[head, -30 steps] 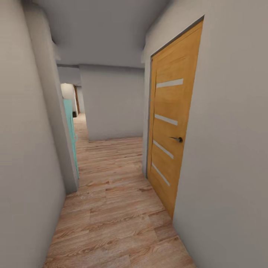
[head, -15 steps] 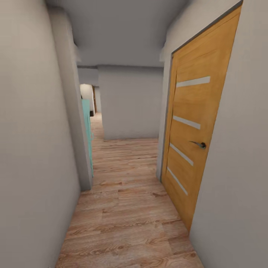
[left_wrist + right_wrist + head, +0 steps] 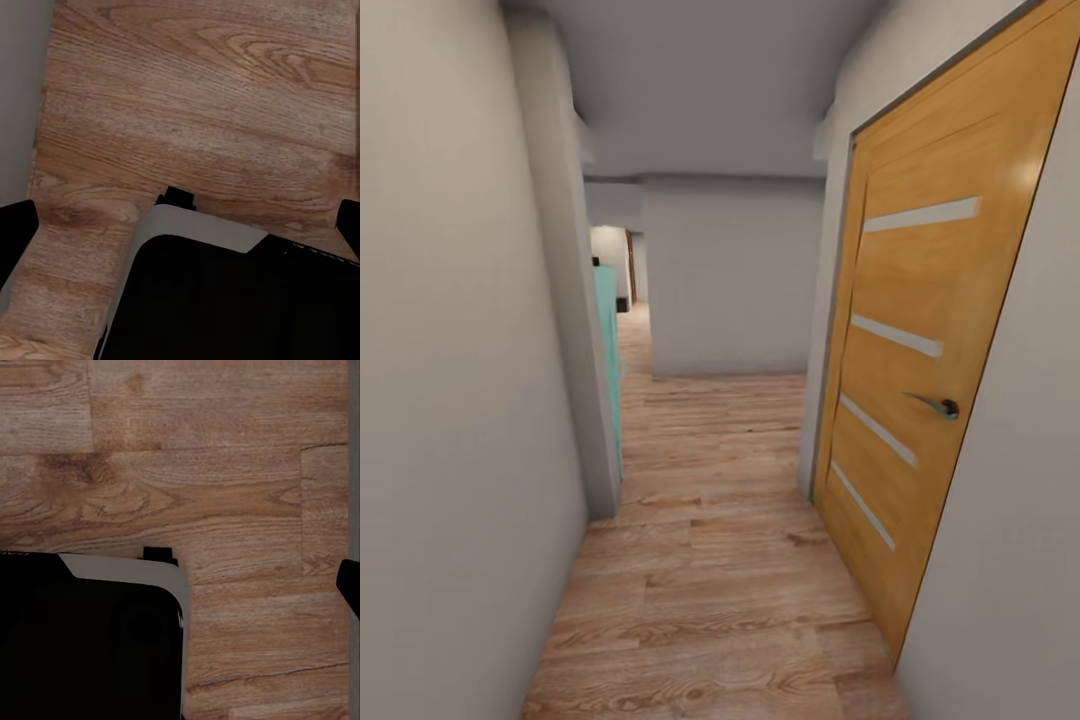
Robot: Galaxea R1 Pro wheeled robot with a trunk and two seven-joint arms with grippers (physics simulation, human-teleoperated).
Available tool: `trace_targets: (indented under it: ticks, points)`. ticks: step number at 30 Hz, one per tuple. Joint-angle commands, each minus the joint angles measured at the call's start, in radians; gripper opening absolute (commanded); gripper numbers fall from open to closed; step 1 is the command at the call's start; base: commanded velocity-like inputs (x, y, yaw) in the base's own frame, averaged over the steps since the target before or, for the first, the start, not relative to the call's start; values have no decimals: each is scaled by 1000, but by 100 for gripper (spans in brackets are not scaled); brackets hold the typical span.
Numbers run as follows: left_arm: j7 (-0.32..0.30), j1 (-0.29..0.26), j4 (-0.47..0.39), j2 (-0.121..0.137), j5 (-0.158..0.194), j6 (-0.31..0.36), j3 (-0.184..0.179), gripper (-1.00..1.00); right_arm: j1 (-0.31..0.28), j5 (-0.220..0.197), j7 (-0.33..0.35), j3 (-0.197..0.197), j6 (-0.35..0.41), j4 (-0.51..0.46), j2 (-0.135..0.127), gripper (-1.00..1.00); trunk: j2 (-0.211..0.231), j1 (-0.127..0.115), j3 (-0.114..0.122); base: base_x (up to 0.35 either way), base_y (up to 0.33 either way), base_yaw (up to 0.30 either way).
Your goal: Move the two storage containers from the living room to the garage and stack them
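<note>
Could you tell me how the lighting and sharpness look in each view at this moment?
Head view: soft even light, faint sheen on the wooden door, verticals lean outward. Left wrist view: floor planks sharp, dark robot base featureless. Right wrist view: similar, crisp grain.

Narrow hallway floor [image 3: 710, 560] lies open between wall [image 3: 450, 400] and door [image 3: 930, 380].

Head camera: faces 12 o'clock down a narrow corridor, wooden door [image 3: 920, 390] close at 2 o'clock. Both wrist cameras: aimed straight down, near the wood-plank floor [image 3: 202, 97], above the robot's dark base [image 3: 82, 645]. Shared: the planks.
</note>
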Motion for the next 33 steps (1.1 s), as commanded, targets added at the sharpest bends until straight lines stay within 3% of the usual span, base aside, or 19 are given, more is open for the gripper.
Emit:
trace_targets:
  ticks: [1, 33]
  points:
    - [3, -1, 1, 0, 7, -3, -7, 100, -1, -8, 0, 9, -5, 3, 0, 100, -1, 1, -1, 319, 0, 1]
    - [3, -1, 1, -2, 8, 3, -7, 100, -1, -11, -3, 6, -5, 3, 3, 100, -1, 1, -1, 321, 0, 0]
